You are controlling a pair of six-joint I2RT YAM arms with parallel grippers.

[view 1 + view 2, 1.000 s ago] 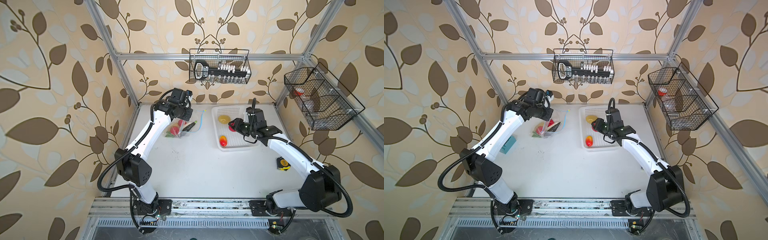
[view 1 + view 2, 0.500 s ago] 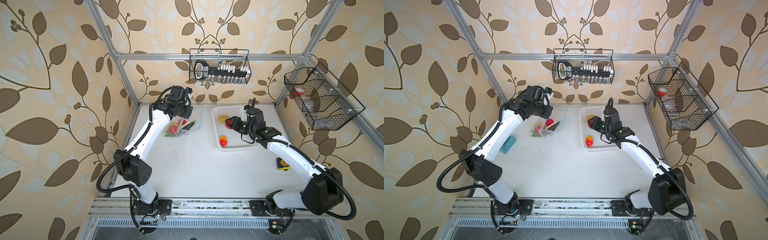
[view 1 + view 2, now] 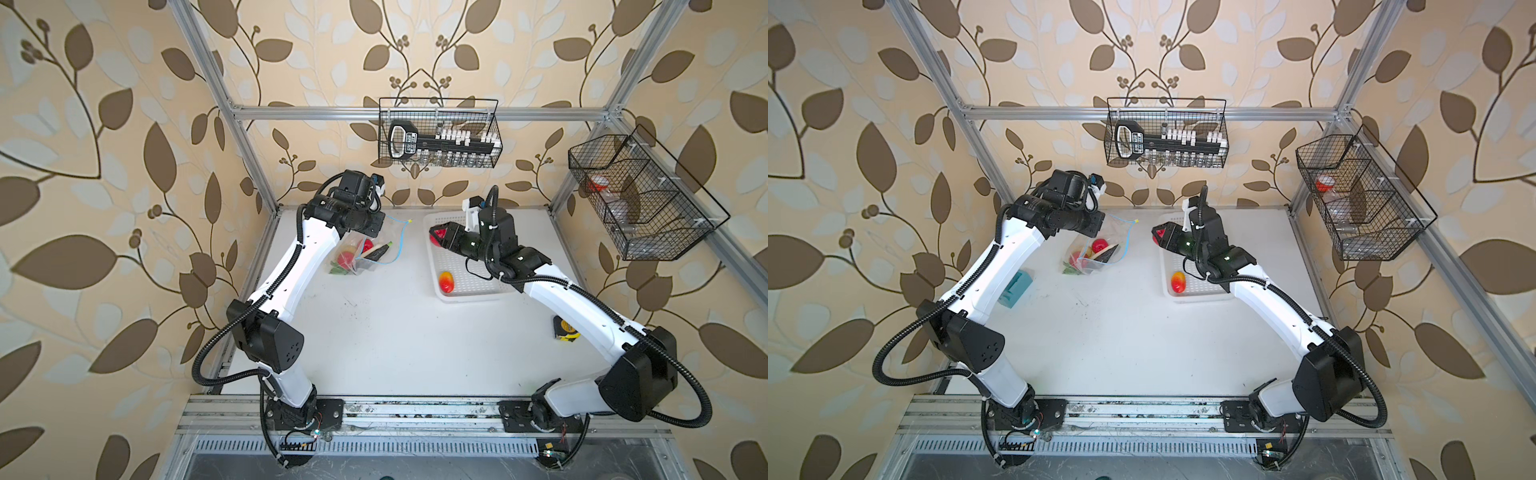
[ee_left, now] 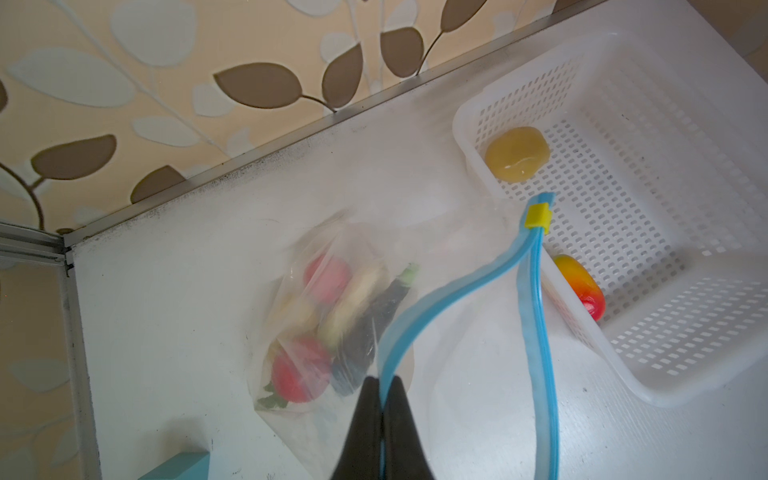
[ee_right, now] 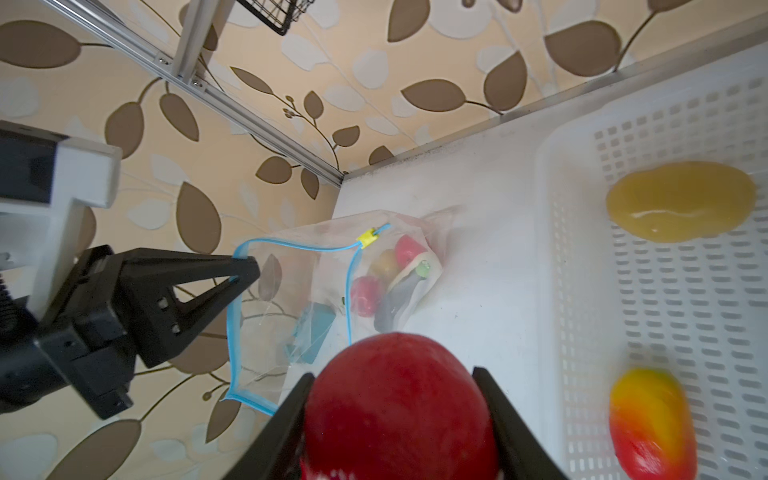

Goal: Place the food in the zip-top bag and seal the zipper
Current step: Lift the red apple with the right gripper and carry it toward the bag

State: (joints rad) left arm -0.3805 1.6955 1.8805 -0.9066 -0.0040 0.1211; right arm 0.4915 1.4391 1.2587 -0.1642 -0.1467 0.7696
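The clear zip-top bag point(image 3: 353, 259) lies at the back left holding food: a red tomato point(image 4: 297, 370), a dark eggplant point(image 4: 374, 316) and pale pieces. My left gripper point(image 4: 381, 382) is shut on the blue zipper point(image 4: 436, 299) and holds the bag's mouth up and open; it also shows in both top views point(image 3: 376, 222) point(image 3: 1100, 218). My right gripper point(image 5: 392, 374) is shut on a red apple point(image 5: 399, 415), hanging over the white basket's point(image 3: 469, 291) far left corner point(image 3: 1158, 237), apart from the bag. A yellow potato point(image 5: 681, 201) and a red-yellow mango point(image 3: 446, 281) lie in the basket.
A wire basket point(image 3: 440, 137) hangs on the back wall and another point(image 3: 631, 195) on the right wall. A teal block point(image 3: 1017, 286) lies left of the bag, under the left arm. A yellow-black tape measure point(image 3: 565, 328) lies by the right arm.
My right gripper has lifted the red apple out of the basket and carried it left, towards the bag. The left gripper has kept its hold on the zipper, shifting slightly.
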